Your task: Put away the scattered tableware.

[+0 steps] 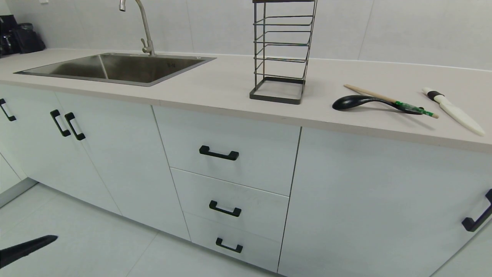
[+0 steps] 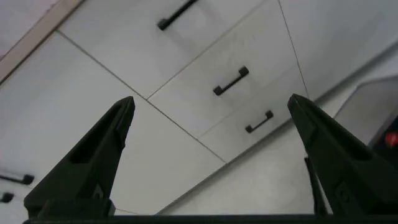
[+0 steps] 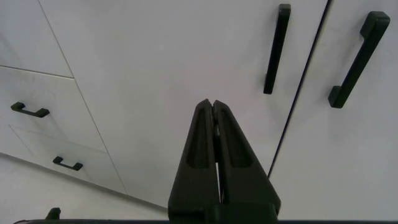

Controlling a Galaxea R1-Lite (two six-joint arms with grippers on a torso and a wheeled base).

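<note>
On the pale countertop (image 1: 230, 88), at the right, lie a black spoon (image 1: 348, 103), wooden chopsticks (image 1: 369, 93) with a green end crossing the spoon's handle, and a white knife (image 1: 457, 112) with a black band. Left of them stands an empty black wire rack (image 1: 282, 54). My left gripper (image 2: 211, 106) is open and holds nothing, low in front of the drawers (image 2: 231, 81); one of its fingers (image 1: 29, 246) shows near the floor at the lower left. My right gripper (image 3: 212, 109) is shut on nothing, close to a white cabinet door (image 3: 155, 81).
A steel sink (image 1: 115, 67) with a faucet (image 1: 144, 27) sits in the counter at the left. Below are three stacked drawers (image 1: 218, 153) with black handles, flanked by cabinet doors (image 1: 73, 127). Two vertical door handles (image 3: 277, 50) face the right wrist. The floor is light tile.
</note>
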